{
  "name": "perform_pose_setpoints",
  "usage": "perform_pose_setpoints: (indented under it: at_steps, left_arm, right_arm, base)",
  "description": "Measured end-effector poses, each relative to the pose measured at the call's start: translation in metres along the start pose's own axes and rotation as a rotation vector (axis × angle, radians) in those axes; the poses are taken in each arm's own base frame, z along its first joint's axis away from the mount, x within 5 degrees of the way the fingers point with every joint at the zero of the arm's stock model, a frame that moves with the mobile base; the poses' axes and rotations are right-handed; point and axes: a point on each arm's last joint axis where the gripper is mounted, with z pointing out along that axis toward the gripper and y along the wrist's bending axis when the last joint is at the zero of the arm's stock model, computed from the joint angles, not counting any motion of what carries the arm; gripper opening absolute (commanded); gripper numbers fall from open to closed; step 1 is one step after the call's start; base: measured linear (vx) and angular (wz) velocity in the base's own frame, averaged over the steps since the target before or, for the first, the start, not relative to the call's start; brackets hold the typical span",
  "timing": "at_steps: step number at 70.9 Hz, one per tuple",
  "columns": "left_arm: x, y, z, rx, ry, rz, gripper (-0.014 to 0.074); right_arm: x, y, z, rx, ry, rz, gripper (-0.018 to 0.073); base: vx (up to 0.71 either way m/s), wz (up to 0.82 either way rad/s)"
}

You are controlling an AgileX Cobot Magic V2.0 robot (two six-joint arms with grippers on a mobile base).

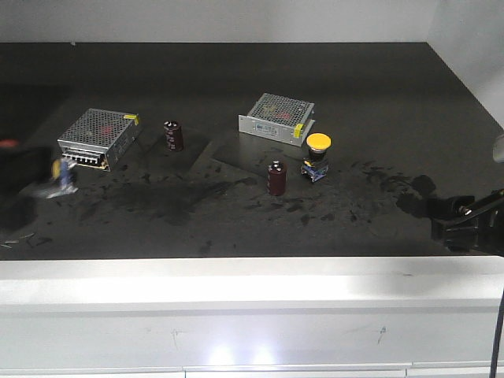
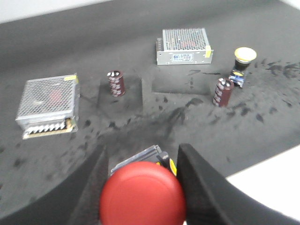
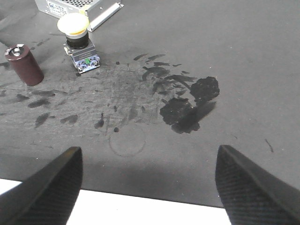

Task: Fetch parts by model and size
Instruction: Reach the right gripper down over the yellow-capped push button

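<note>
Clamped left fingers [image 2: 201, 187] on red button [image 2: 143, 197] at near left of table [image 3: 211, 47]. Held right fingers [image 3: 51, 187] apart, empty, right of yellow button [image 3: 75, 23].

Near the surface's [image 1: 378, 94] left edge lies a left box [image 1: 98, 138], with a capacitor [image 1: 174, 135] right of it. Before the central box [image 1: 276, 116] stand a second capacitor [image 1: 276, 177] and a switch [image 1: 317, 155].

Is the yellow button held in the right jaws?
No, the jaws of the right gripper stand open and empty, while the yellow button sits apart on the table beside a capacitor.
</note>
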Motion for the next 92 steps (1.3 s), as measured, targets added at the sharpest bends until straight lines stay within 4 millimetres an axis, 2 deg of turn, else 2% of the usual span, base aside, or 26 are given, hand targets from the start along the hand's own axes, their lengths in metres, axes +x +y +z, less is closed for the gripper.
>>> perform_pose_setpoints:
  at_steps: [5,20,32,39,52,64,76,92]
  left_arm:
    - [0.016,0.002,-0.018,0.000,-0.032,-0.001,-0.0007]
    - [0.067,0.007,-0.050,0.005,-0.118,0.012,-0.0007]
    - [0.104,0.009,-0.060,0.008,-0.173,0.014,-0.0007]
    - [0.117,0.009,-0.063,0.010,-0.200,0.012,-0.0007]
    - [0.123,0.010,-0.066,0.011,-0.221,0.011,-0.0007]
    - [0.123,0.010,-0.066,0.010,-0.218,0.012,-0.0007]
    - [0.123,0.010,-0.066,0.010,-0.218,0.012,-0.0007]
    - [0.123,0.010,-0.066,0.010,-0.218,0.014,-0.0007]
  right_arm:
    - [0.000,0.000,0.000,0.000,0.000,0.000,0.0560]
    - [0.000,0.000,0.000,0.000,0.000,0.000,0.0560]
    - [0.000,0.000,0.000,0.000,0.000,0.002,0.0560]
    - [0.000,0.000,0.000,0.000,0.000,0.002,0.0560]
    - [-0.005,0.001,-0.002,-0.007,-0.014,0.010,0.0560]
    - [-0.034,0.003,0.002,-0.032,-0.035,-0.012,0.0560]
    - [-0.067,0.007,0.021,-0.084,-0.020,-0.051,0.0560]
    - [-0.108,0.014,0.062,-0.157,0.054,-0.116,0.0560]
  base:
    - [0.00,0.00]
    - [0.00,0.00]
    - [0.00,0.00]
    - [0.00,0.00]
    - [0.00,0.00]
    - [0.00,0.00]
    - [0.00,0.00]
    - [0.00,0.00]
